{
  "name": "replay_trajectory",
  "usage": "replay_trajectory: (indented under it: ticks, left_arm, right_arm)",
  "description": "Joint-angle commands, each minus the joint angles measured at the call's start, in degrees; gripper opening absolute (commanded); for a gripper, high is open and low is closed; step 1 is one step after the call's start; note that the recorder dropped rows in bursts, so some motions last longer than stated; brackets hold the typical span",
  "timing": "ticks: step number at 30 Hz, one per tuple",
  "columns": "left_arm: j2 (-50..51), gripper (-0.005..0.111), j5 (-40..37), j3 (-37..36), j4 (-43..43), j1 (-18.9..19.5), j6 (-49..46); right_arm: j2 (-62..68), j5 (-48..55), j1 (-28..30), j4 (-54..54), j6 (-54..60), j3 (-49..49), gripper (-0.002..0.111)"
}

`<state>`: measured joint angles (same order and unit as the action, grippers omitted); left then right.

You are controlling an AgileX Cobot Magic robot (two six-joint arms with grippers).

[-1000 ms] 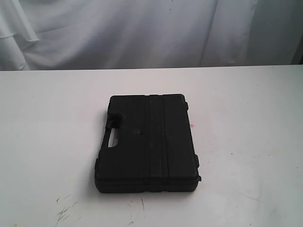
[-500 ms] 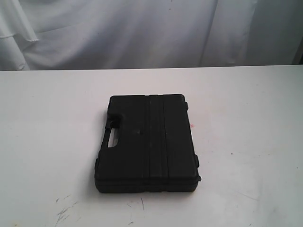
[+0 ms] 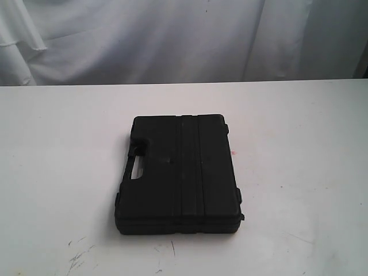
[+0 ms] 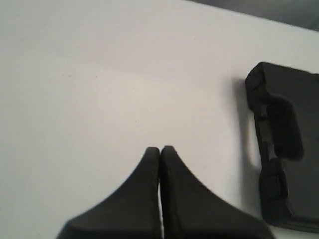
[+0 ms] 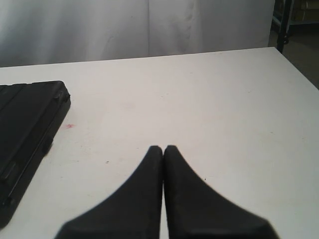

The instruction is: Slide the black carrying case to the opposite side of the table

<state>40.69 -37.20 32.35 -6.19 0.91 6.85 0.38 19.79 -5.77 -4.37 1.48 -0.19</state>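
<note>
The black carrying case (image 3: 179,172) lies flat and closed near the middle of the white table (image 3: 299,132), its handle cut-out facing left. No arm shows in the exterior view. In the left wrist view my left gripper (image 4: 160,149) is shut on nothing above bare tabletop, with the case's handle side (image 4: 284,144) well off to one side. The right wrist view has my right gripper (image 5: 163,148) shut and empty over the table, apart from the case's edge (image 5: 27,134).
A tiny red dot (image 3: 233,152) marks the table just right of the case. Dark scuffs (image 3: 80,256) sit near the front left. A white curtain (image 3: 172,40) hangs behind the table's far edge. The table's right edge (image 5: 299,69) drops off to a dark floor.
</note>
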Motion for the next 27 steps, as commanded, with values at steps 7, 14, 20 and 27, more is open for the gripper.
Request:
replay_trajectory:
  ticks: [7, 14, 20, 27]
  left_arm:
    - [17.94, 0.000, -1.74, 6.93, -14.37, 0.20, -10.03]
    - [36.53, 0.000, -6.64, 21.27, -14.65, -1.33, -9.92]
    - [43.82, 0.000, -6.75, 28.40, -6.86, -11.19, -0.38]
    - [52.04, 0.000, -6.75, 35.37, -0.61, -20.03, 8.66]
  right_arm:
    - [-0.38, 0.01, 0.24, 0.57, 0.10, 0.19, 0.000]
    - [-0.38, 0.01, 0.24, 0.57, 0.10, 0.19, 0.000]
    - [-0.38, 0.01, 0.24, 0.57, 0.10, 0.19, 0.000]
    - [-0.38, 0.01, 0.24, 0.57, 0.10, 0.19, 0.000]
